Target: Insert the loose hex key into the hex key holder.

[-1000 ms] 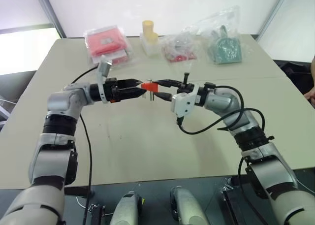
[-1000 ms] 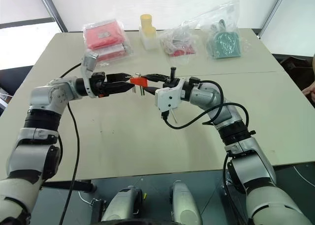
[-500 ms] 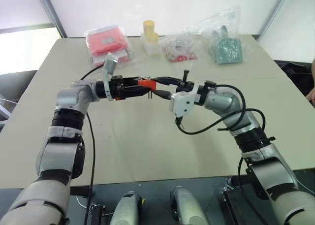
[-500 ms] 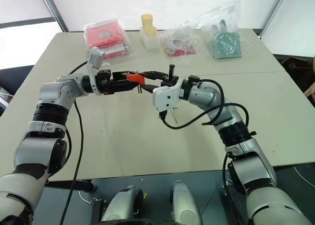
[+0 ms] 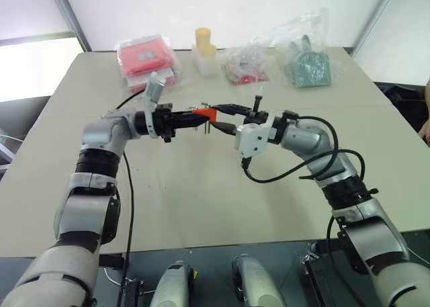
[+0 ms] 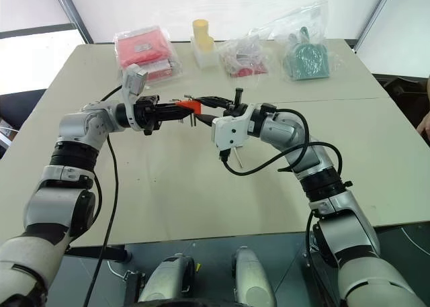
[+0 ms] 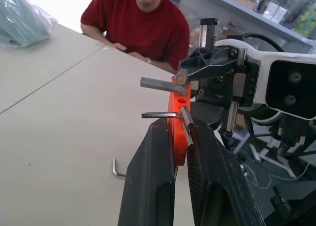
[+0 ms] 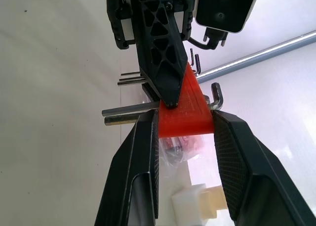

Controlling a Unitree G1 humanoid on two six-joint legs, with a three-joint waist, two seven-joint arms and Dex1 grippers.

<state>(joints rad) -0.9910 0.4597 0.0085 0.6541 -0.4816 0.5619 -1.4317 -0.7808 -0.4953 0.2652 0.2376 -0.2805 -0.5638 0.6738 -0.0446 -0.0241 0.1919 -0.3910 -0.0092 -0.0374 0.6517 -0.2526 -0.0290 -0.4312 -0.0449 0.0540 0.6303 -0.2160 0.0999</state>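
A wide beige table (image 5: 201,206) takes up most of the room, a thin seam line running across its top. Behind it stands a bright white wall (image 5: 235,11) with slanted grey metal posts (image 5: 67,15) at either side. Strong daylight washes in at the left. Beyond the right edge a person in a red shirt (image 7: 136,25) leans on the table, shelves (image 7: 256,3) behind.

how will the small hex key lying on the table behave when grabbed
The loose hex key looks thin and metal: probably stiff and light. Its bent end should stop rolling; lying flat, it may slip when pinched.
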